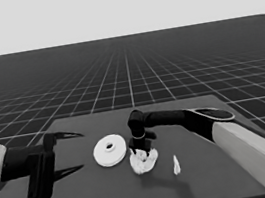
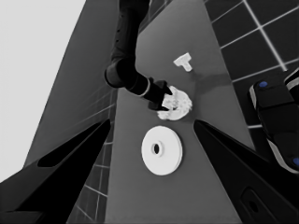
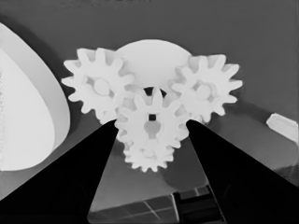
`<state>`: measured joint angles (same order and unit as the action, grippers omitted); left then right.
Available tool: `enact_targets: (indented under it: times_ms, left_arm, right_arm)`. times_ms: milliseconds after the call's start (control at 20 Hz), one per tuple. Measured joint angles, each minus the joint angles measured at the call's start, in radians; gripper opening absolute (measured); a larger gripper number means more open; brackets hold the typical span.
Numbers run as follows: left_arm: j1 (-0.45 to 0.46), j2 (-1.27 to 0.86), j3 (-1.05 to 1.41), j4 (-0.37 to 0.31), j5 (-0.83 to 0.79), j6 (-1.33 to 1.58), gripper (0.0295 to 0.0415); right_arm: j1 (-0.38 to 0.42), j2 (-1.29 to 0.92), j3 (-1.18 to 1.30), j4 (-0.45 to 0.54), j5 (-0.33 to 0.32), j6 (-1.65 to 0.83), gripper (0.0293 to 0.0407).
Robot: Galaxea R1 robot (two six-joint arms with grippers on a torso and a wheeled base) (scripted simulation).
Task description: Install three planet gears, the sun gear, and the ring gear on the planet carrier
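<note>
The smaller round part, the planet carrier [image 1: 144,164] [image 3: 149,56], lies mid-table with three planet gears on it: one [image 3: 98,86], another [image 3: 205,86] and a third [image 3: 148,161] partly under the middle gear. My right gripper [image 1: 141,147] [image 3: 152,128] points down over it, its fingers pressed against both sides of the sun gear [image 3: 152,116] at the centre. The larger round part, the ring gear [image 1: 110,150] [image 2: 162,150], lies flat just left of the carrier. My left gripper [image 1: 72,151] [image 2: 152,123] waits open over the table's left end, holding nothing.
A thin white piece [image 1: 176,165] [image 2: 184,61] lies to the right of the carrier. The right arm [image 1: 240,137] stretches in across the table's right side. Dark machinery with blue lights [image 2: 275,107] stands past the table's edge.
</note>
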<state>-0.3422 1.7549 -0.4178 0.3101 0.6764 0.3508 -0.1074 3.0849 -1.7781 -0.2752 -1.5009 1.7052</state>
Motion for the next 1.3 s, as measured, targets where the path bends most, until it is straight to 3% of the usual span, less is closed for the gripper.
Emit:
enact_targets:
  times_ms: [1300]
  left_arm:
    - [0.000, 0.000, 0.000, 0.000, 0.000, 0.000, 0.0385]
  right_arm:
    - [0.000, 0.000, 0.000, 0.000, 0.000, 0.272, 0.0309]
